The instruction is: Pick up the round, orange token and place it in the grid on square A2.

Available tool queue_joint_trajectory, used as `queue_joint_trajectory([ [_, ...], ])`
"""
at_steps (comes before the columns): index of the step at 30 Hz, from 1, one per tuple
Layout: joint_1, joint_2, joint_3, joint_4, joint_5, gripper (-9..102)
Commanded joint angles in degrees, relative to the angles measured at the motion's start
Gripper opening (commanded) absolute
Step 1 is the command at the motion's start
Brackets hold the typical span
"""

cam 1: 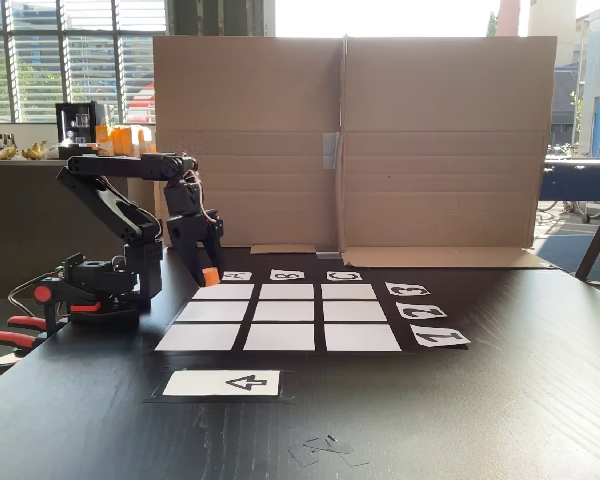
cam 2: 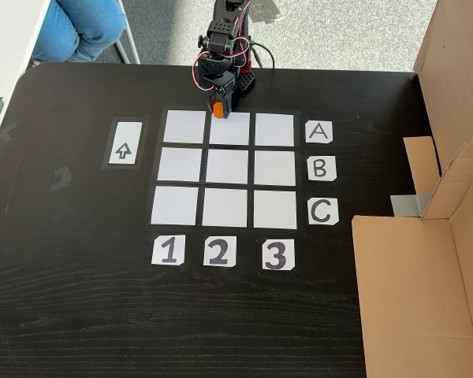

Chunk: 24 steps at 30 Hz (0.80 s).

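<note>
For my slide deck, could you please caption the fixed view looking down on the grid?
Tool shut on the orange token at the far edge of square A2.

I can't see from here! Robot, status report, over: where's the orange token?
Hand shut on the token. Hanging at the far edge of square A2, not set down. Nothing on the grid in the way.

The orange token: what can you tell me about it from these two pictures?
The orange token is a small, bright, plastic-looking piece, partly hidden by the black gripper whose fingers are shut on it. In the fixed view from the side it hangs at the fingertips, seemingly just above the table near the grid's edge. From above it sits over the far edge of square A2, not yet released.
</note>
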Motion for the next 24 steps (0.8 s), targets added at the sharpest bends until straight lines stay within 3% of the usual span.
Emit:
queue_joint_trajectory([
  [1,-0.88,-0.18,1.23,-2.99,-0.44,-1],
  [11,-2.72,-3.08,7.21,-11.34,-1.76,-1],
  [24,-4.31,-5.01,13.36,-15.73,-1.76,-1],
])
